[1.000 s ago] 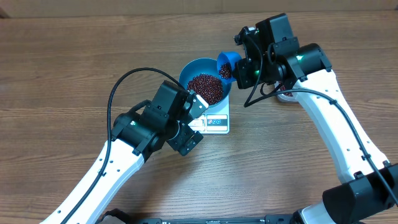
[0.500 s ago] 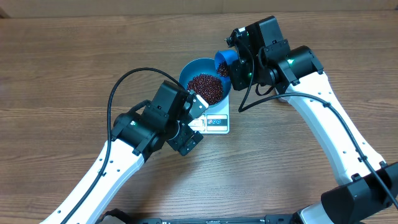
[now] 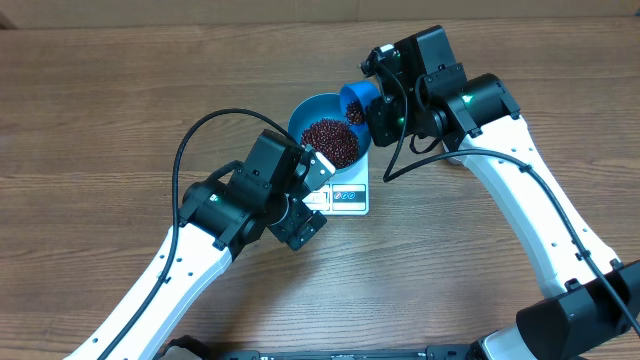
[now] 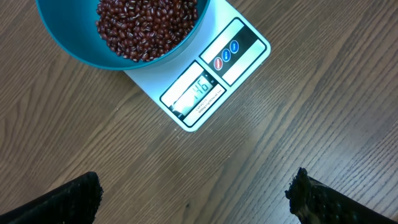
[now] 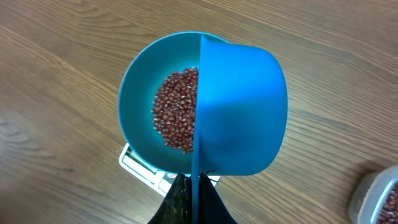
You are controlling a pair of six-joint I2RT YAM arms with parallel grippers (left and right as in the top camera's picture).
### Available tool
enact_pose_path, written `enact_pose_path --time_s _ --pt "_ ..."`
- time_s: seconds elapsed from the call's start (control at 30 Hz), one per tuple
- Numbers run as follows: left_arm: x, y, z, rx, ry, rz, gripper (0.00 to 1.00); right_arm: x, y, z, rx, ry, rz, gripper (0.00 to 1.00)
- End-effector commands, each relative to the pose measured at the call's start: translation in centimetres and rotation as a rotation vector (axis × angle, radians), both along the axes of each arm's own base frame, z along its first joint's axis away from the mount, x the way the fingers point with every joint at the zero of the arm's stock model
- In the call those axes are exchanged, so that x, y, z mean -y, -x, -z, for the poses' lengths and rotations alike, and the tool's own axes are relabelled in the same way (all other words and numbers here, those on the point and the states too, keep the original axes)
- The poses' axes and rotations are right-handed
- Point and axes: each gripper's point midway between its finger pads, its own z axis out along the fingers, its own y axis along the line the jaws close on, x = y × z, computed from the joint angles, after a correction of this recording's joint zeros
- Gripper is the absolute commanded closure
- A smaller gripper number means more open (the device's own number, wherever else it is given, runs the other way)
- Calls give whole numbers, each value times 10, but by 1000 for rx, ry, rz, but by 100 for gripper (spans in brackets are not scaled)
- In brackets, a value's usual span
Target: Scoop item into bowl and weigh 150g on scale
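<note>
Wood-grain brown tabletop (image 3: 100, 100), matte. Flat white square plastic scale (image 3: 350, 197), display edge facing the robot. On the scale: smooth round teal-blue bowl (image 3: 296, 122) holding a heap of tiny oval red-brown beans (image 3: 330, 142). Over the scale's far-right corner: bright blue plastic scoop (image 3: 357, 100), mouth tipped bowlward, handle clamped in the closed right pincer (image 5: 194, 200). Left pincer (image 4: 196, 202) spread wide, empty, near the scale's display edge.

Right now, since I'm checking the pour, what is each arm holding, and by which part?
The right fingers grip the scoop by its handle, over the bowl. The left fingers are open, holding nothing.
</note>
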Motion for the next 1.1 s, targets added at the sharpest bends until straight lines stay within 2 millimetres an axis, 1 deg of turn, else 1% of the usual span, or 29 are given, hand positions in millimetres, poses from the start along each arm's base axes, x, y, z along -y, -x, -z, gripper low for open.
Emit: enact_pose_path --time_s 0.0,0.13,0.77,0.93,1.07 --pt "0 1 1 -2 6 16 1 0 -6 -12 39 5 12 96" --pt "0 1 1 -2 6 16 1 -6 -3 -13 28 -27 -17 96" --pt "0 1 1 -3 6 16 0 -5 -2 -12 26 -20 -15 96" --pt "0 1 1 -3 6 15 1 -13 3 -14 31 -36 -98 96" --pt "0 1 1 -3 6 16 0 -6 -2 -13 37 -13 -35 96"
